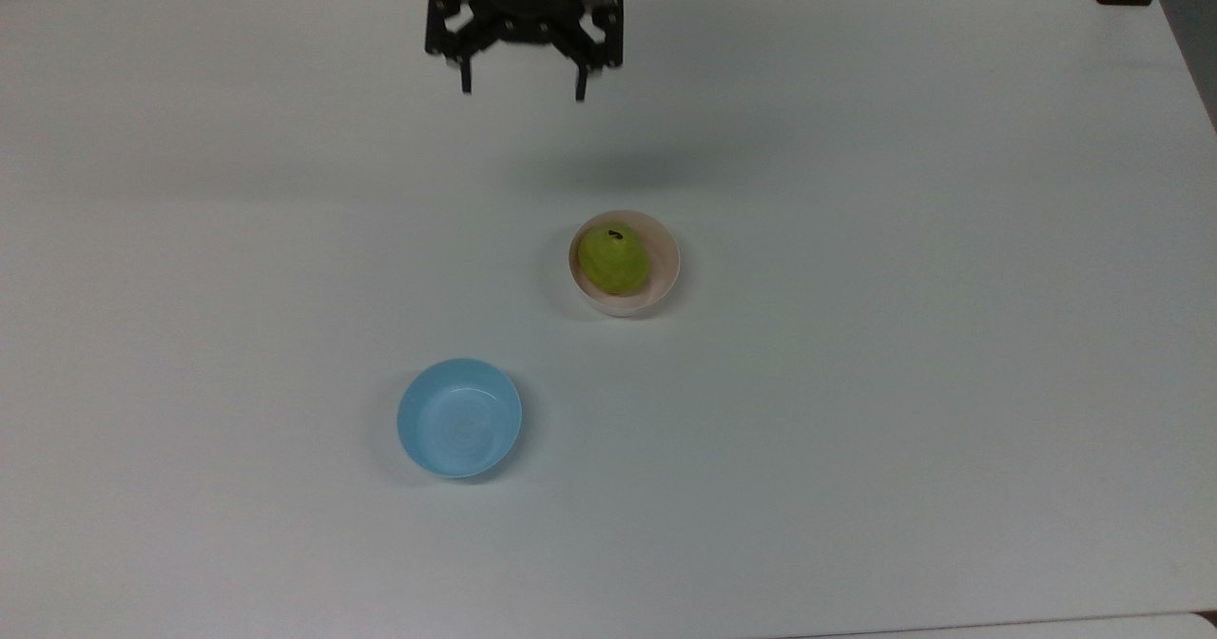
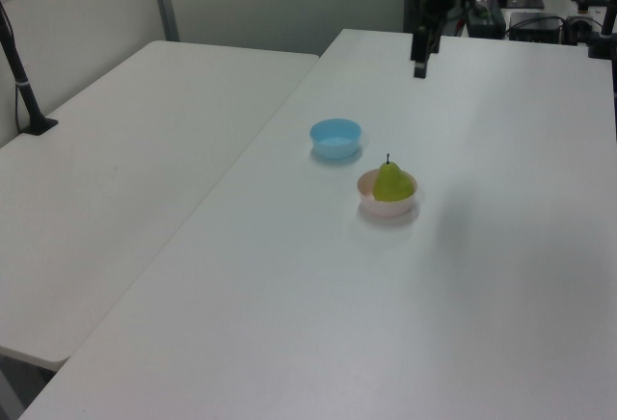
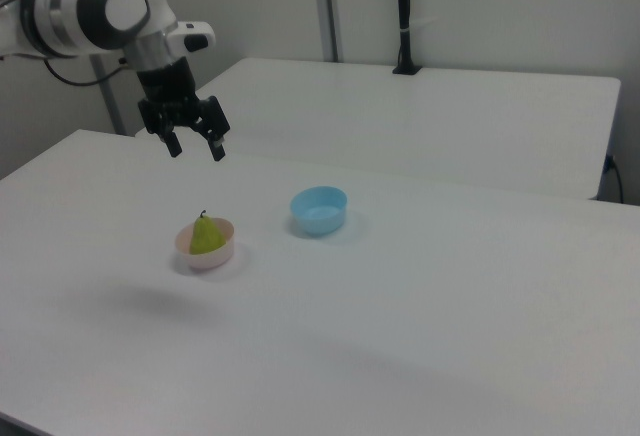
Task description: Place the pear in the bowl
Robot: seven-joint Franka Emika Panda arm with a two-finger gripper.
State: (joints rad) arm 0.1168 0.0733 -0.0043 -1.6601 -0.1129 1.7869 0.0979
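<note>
The yellow-green pear (image 1: 614, 259) (image 2: 390, 183) (image 3: 205, 235) stands upright inside the pale pink bowl (image 1: 665, 257) (image 2: 368, 193) (image 3: 225, 250), its dark stem pointing up. My gripper (image 1: 523, 93) (image 3: 196, 148) hangs open and empty high above the table, well away from the bowl toward the top view's upper left. In the left view the gripper (image 2: 420, 65) shows edge-on beyond the bowl. Nothing is between its fingers.
A wider light blue bowl (image 1: 460, 417) (image 2: 335, 138) (image 3: 319, 209) sits empty on the white table (image 1: 856, 382), toward the top view's lower left of the pink bowl. A second white table (image 2: 116, 179) stands alongside, with a dark post (image 2: 21, 78) clamped at its edge.
</note>
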